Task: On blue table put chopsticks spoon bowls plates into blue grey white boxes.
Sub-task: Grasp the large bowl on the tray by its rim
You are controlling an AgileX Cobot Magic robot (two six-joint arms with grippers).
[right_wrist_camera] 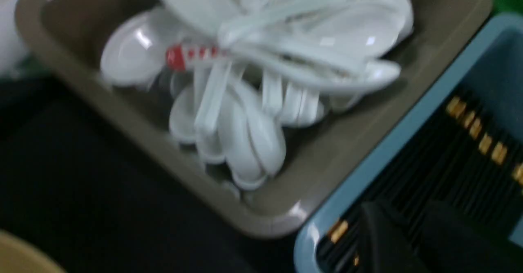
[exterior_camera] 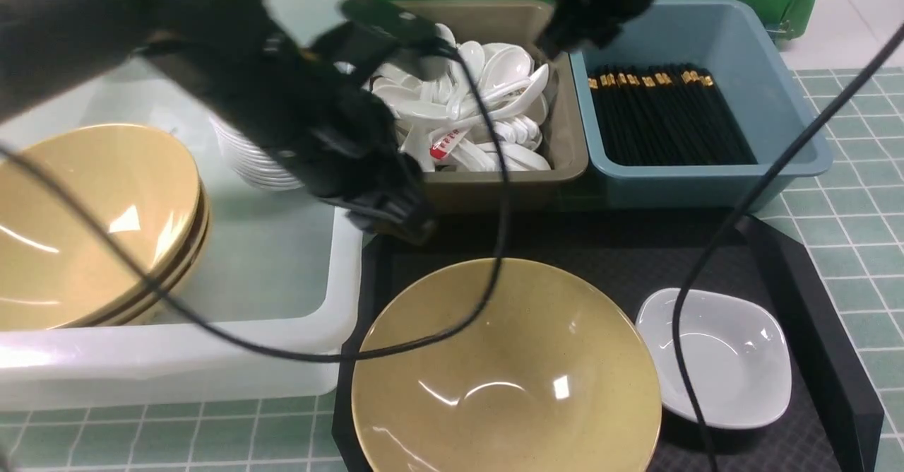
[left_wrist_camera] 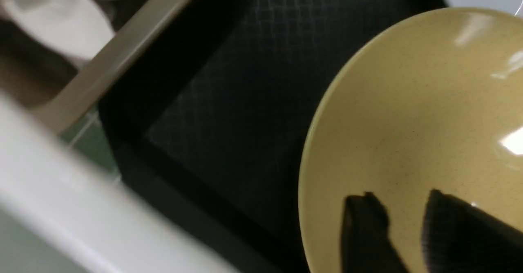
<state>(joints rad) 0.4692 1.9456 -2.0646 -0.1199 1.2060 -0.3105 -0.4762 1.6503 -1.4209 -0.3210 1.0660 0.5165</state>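
A tan bowl (exterior_camera: pixel 505 373) and a white plate (exterior_camera: pixel 717 359) sit on the black tray. My left gripper (exterior_camera: pixel 399 214) hangs over the tray's far left corner. In the left wrist view it (left_wrist_camera: pixel 402 207) is open and empty above the bowl's (left_wrist_camera: pixel 412 113) left side. My right gripper (exterior_camera: pixel 561 34) hovers at the border of the olive-grey box (exterior_camera: pixel 565 154) of white spoons (exterior_camera: pixel 487 97) and the blue box (exterior_camera: pixel 777 111) of chopsticks (exterior_camera: pixel 664 115). In the right wrist view it (right_wrist_camera: pixel 402 224) is over the chopsticks (right_wrist_camera: pixel 457 171), fingers slightly apart, nothing seen between them.
The white tub (exterior_camera: pixel 282 359) on the left holds stacked tan bowls (exterior_camera: pixel 92 225) and a stack of white plates (exterior_camera: pixel 251 161). The black tray (exterior_camera: pixel 812 295) lies on the tiled blue table (exterior_camera: pixel 854 225). Cables cross the bowl and plate. One spoon has a red marking (exterior_camera: pixel 443 145).
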